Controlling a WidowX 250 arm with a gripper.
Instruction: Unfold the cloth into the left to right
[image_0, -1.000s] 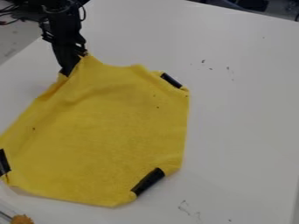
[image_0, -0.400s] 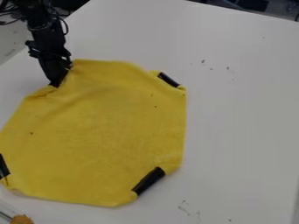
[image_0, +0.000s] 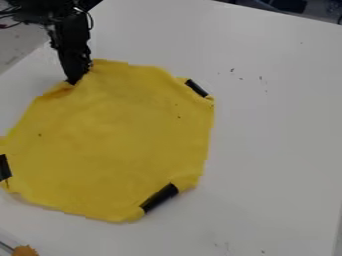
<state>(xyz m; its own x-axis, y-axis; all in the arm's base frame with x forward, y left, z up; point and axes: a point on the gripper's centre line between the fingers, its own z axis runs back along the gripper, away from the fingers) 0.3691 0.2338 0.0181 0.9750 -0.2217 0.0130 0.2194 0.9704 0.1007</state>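
One black two-finger pincer (image_0: 79, 75) is clamped on the upper-left edge of the big yellow fabric cloth (image_0: 120, 140), and what a hold that is! The cloth lies broadly spread on the smooth white table (image_0: 274, 130), creased and bunched right at the grip. Here's the danger: that pinch looks to catch only a small fold, so a sharp tug could slip it free. Pull too far, and the whole sheet may skid instead of opening, because nothing visible pins its far side. Lift too high, and it could crumple again!
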